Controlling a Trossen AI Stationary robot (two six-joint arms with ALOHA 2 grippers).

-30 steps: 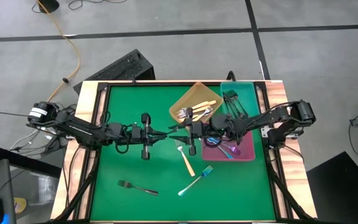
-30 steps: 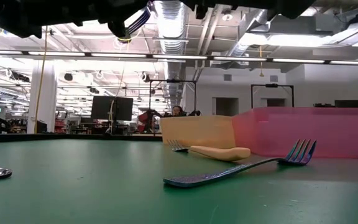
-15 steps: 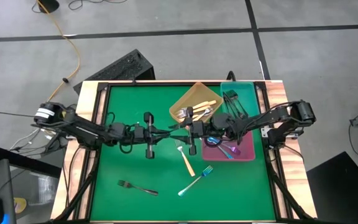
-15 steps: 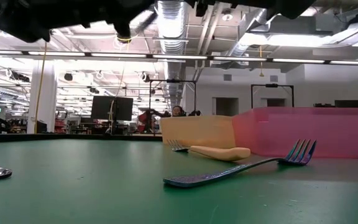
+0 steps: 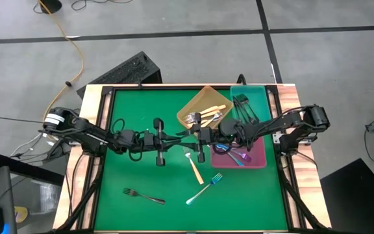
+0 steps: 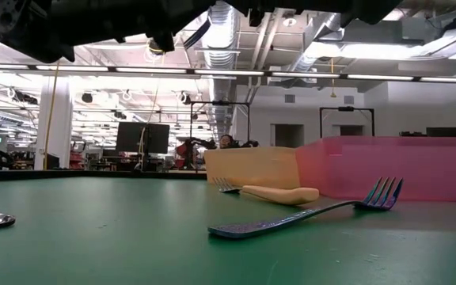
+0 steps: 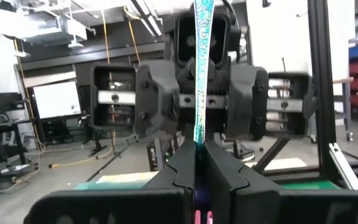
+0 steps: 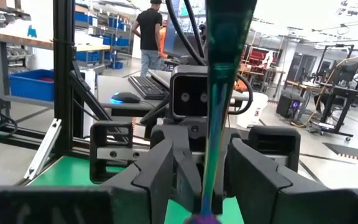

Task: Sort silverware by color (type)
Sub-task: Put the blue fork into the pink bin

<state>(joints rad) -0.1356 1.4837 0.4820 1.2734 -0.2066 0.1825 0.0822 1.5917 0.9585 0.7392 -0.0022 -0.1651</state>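
My left gripper (image 5: 176,137) and my right gripper (image 5: 186,135) face each other tip to tip above the middle of the table. The left one (image 7: 197,148) is shut on an iridescent blue-teal fork (image 7: 199,93). That fork is also between the fingers of my right gripper (image 8: 210,152), which stand open on either side of it. Three loose forks lie flat on the green mat: a cream-handled one (image 5: 193,168), a blue-teal one (image 5: 205,188) and a black one (image 5: 143,195). My left gripper pinches one end of the blue-teal fork (image 7: 197,138) between its two fingers. It comes level from the table's left, with the fingers pointing across the fork. The fork is lifted clear of the mat and stands upright between the two grippers.
An orange tray (image 5: 199,99) holds cream forks, a teal tray (image 5: 260,97) holds black forks, and a pink tray (image 5: 258,158) holds blue-teal forks; the orange one sits at the table's far middle, the other two at its right. The mat's left and near parts are open. People stand in the room beyond.
My left gripper has moved toward the table's right, carrying the blue-teal fork closer to the right gripper. The forks on the mat have not moved.
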